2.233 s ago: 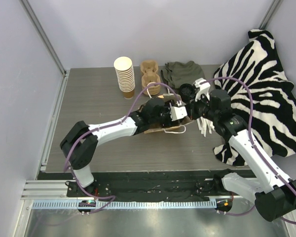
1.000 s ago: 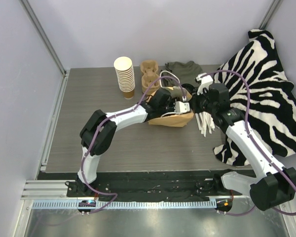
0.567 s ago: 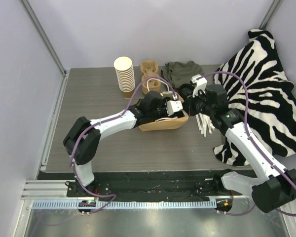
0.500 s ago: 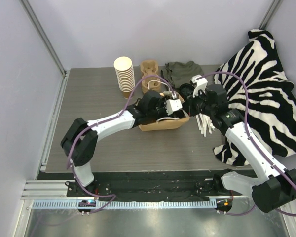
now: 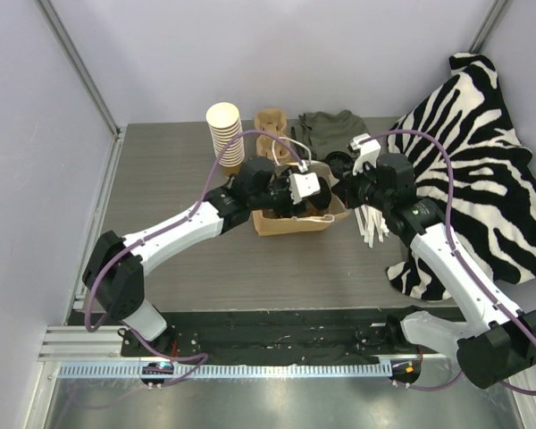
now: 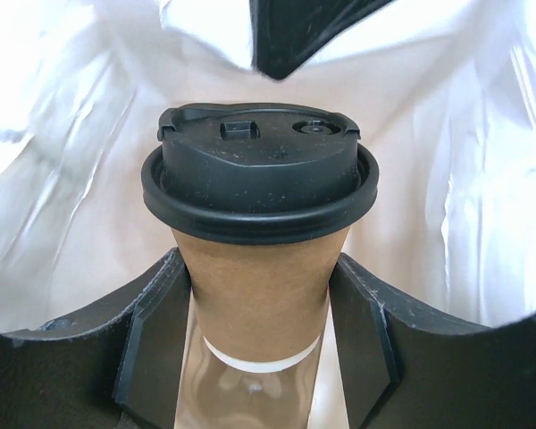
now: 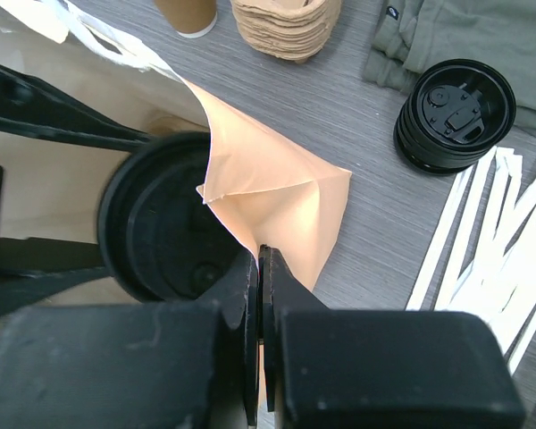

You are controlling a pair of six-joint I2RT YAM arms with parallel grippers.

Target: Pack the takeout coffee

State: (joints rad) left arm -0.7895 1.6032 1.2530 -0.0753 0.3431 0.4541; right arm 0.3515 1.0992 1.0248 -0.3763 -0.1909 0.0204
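The biggest risk, in my judgement, is at the mouth of the paper bag [image 5: 290, 223]. The right gripper [image 7: 259, 259] is pressed together on only a thin corner of the bag's rim, at its right side. If this paper slips out or tears, the wall could fold inward against the cup. Then the cup may catch on the rim and tip. A second risk is the release. I cannot tell how far the bottom of the cup is from the floor of the bag, so letting go too high could drop it on its side. Hard squeezing could also dent the paper wall or loosen the black lid.

The takeout coffee [image 6: 263, 241] stands upright between the two fingers of the left gripper [image 6: 263, 268], which clamp its brown wall below the lid. It sits at the bag's opening, with pale bag material all around it. In the right wrist view the lid [image 7: 165, 214] lies just left of the pinched corner.
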